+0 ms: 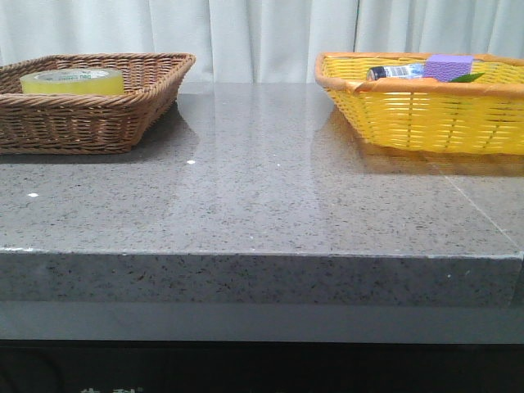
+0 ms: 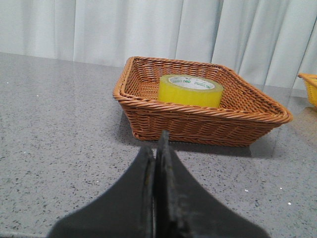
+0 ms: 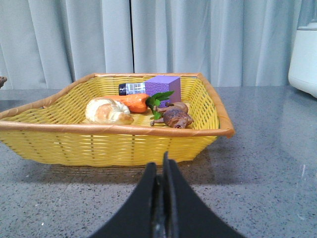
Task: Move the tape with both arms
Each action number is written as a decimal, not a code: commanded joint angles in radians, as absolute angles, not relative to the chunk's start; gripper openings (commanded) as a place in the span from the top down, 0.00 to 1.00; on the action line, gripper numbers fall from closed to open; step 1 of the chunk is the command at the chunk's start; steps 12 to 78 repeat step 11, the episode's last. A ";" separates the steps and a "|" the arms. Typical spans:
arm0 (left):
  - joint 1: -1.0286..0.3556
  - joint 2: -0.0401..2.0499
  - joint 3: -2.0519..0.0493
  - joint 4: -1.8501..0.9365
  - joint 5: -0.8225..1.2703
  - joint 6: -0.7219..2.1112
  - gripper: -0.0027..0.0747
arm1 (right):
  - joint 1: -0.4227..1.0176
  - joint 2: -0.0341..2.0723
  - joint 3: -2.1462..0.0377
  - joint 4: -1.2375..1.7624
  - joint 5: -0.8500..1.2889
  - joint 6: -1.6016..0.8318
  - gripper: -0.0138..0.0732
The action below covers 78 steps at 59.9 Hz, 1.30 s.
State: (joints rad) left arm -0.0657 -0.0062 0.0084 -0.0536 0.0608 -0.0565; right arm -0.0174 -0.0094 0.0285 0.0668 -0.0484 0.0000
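The tape (image 1: pixel 72 80), a pale yellow roll with a white inner ring, lies flat in the brown wicker basket (image 1: pixel 123 123) at the table's far left. The left wrist view shows the tape (image 2: pixel 190 90) inside that basket (image 2: pixel 198 124), some way ahead of my left gripper (image 2: pixel 157 141), whose black jaws are pressed together with nothing between them. My right gripper (image 3: pixel 160 161) is likewise shut and empty, a short way in front of the yellow basket (image 3: pixel 114 144). Neither arm shows in the front view.
The yellow basket (image 1: pixel 426 115) at the far right holds a purple block (image 3: pixel 163 89), an orange carrot (image 3: pixel 132 101), a pastry (image 3: pixel 106 111), a small bottle (image 3: pixel 131 88) and a brown toy figure (image 3: pixel 176 118). A white appliance (image 3: pixel 304 54) stands beyond it. Curtains hang behind the grey stone table (image 1: pixel 262 205).
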 commanded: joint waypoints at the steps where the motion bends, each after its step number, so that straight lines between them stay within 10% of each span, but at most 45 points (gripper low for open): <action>1: -0.063 -0.023 0.048 -0.061 -0.022 -0.068 0.99 | -0.024 -0.037 0.001 0.067 -0.124 -0.012 0.92; 78: -0.063 -0.023 0.048 -0.061 -0.022 -0.068 0.99 | -0.024 -0.037 0.001 0.067 -0.124 -0.012 0.92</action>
